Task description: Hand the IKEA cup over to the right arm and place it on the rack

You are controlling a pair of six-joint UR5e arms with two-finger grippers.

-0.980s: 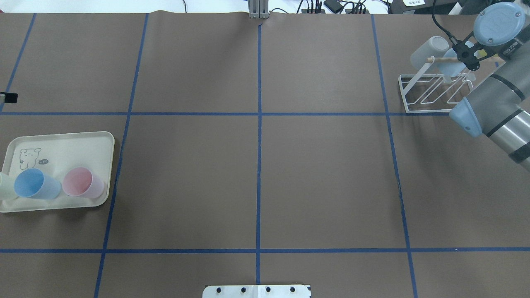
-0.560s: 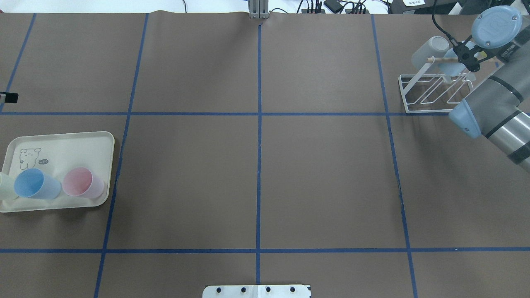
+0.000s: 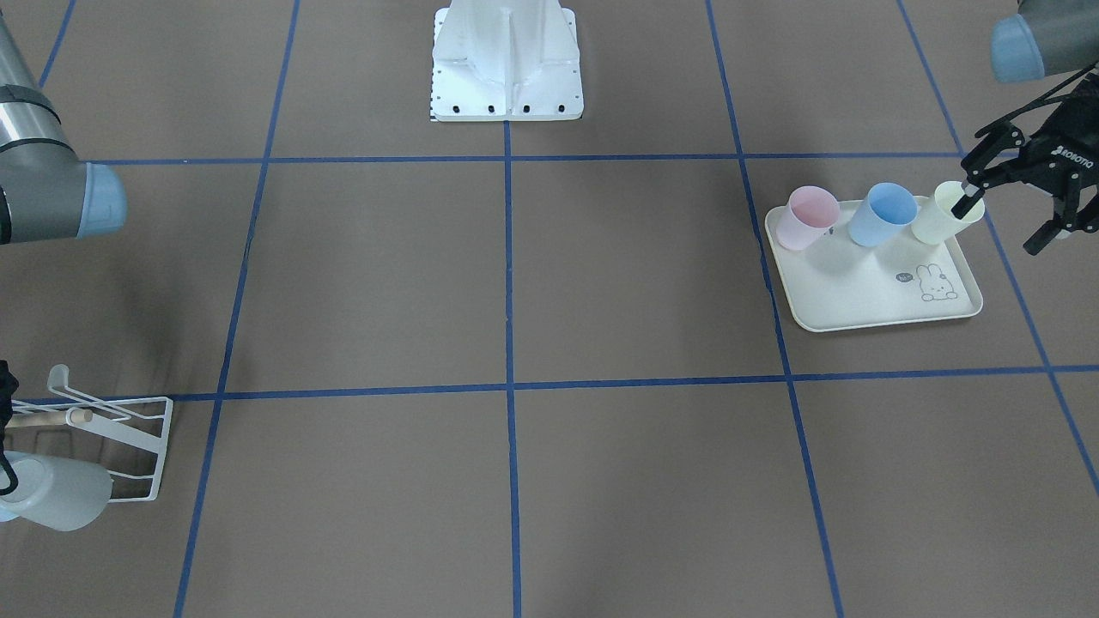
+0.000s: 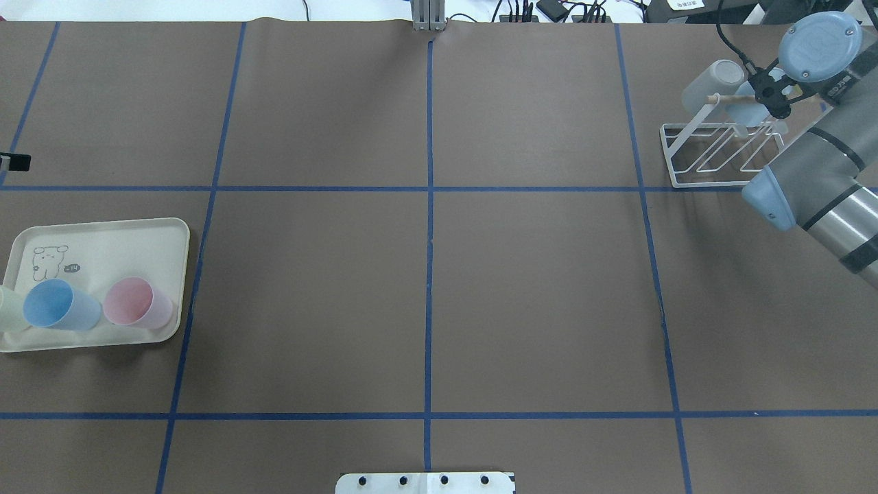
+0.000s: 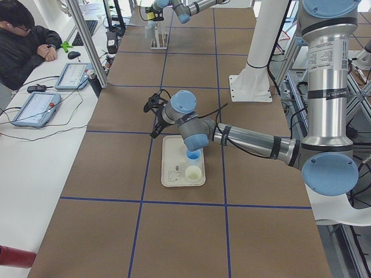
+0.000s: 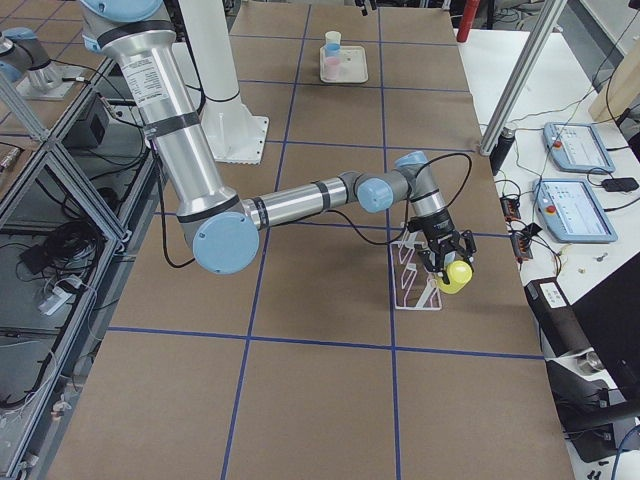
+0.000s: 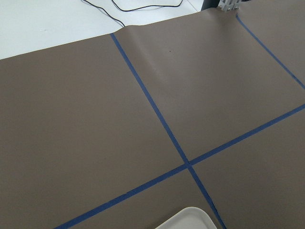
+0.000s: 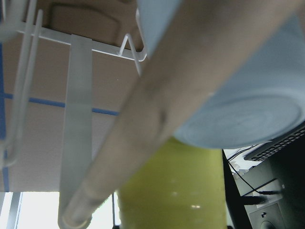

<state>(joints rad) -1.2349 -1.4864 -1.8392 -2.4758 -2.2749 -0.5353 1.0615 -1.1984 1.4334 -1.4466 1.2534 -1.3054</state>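
Jaws of the right gripper look clamped on the yellow IKEA cup, which hangs right at the rack, at 2 o'clock on the desk in the overhead view. We judge the cup is carried this close so its mouth can slip over a free prong; the wooden dowel and a hung blue cup crowd the wrist view, and a grey cup sits at the rack's 11 o'clock. Jaws of the left gripper stand wide, raised near the cream tray at 8 o'clock, probably waiting to take the pale cup there. Over the desk lies brown paper with a blue tape grid. Off its left end a person sits at a white side desk with two tablets
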